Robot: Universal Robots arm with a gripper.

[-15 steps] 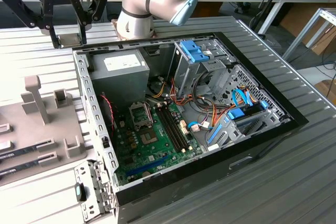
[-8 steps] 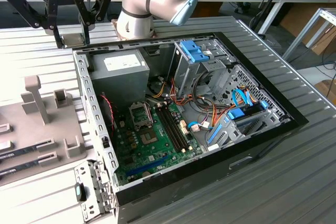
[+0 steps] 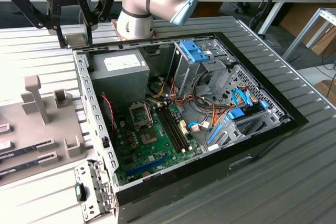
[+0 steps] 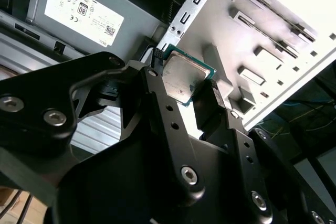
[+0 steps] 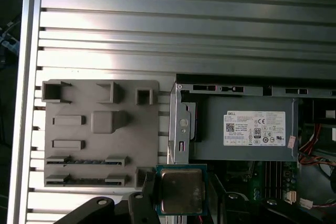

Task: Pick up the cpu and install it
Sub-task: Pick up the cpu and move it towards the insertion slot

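Note:
My gripper (image 3: 75,36) hangs above the table just behind the open computer case's (image 3: 97,129) back corner on the exterior view's left, shut on the cpu (image 3: 76,39). Both wrist views show the cpu (image 4: 182,74) (image 5: 181,190) as a small silver-grey square with a thin green rim, held flat by its edges between the two black fingers (image 4: 155,85) (image 5: 148,184). The empty socket (image 3: 140,114) with its metal frame lies on the green motherboard (image 3: 152,148) inside the case, lower and to the exterior view's right of the gripper.
A grey power supply (image 3: 118,74) fills the case corner under the gripper. The grey parts fixture (image 3: 37,124) with two memory sticks (image 3: 29,150) lies to the exterior view's left of the case. Drive cages and cables (image 3: 210,87) crowd the case's other side.

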